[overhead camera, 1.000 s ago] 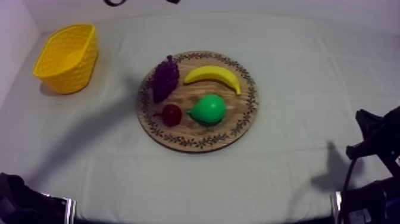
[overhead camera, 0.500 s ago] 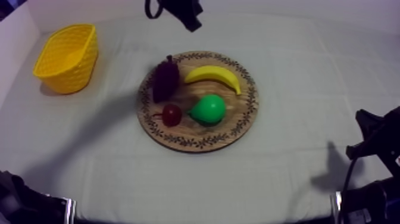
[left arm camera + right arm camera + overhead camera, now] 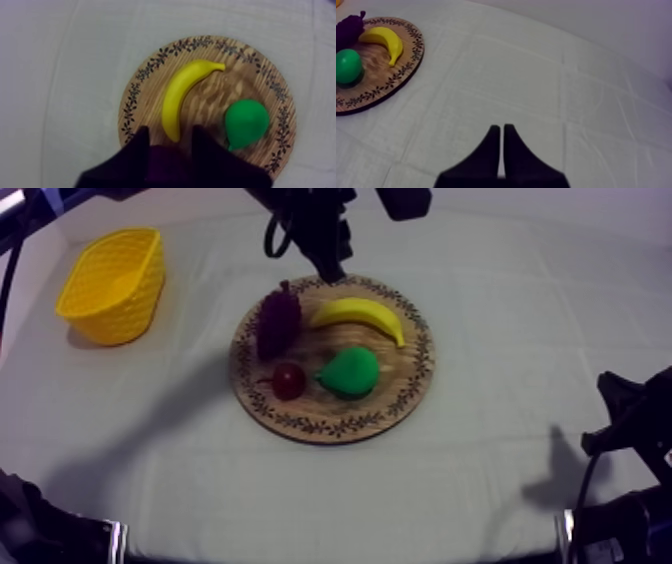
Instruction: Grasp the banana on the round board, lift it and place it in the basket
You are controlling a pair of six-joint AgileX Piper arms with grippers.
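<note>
The place reads as a robotics lab bench, not a home or a kitchen. A table lies under a plain grey-white cloth (image 3: 500, 308), and bare white panels (image 3: 38, 260) close it in at the left side and the back. Two black robot arms flank it: the left arm (image 3: 320, 223) hangs over the far edge of the board, and the right arm (image 3: 625, 448) sits at the near right edge. The cloth carries a staged set of props. A round wooden board (image 3: 330, 428) with a patterned rim holds toy fruit: a banana (image 3: 358, 314), a pear (image 3: 350, 371), a bunch of grapes (image 3: 278, 320) and a small red fruit (image 3: 289, 380). A yellow basket (image 3: 112, 283) stands well apart, near the left panel.
</note>
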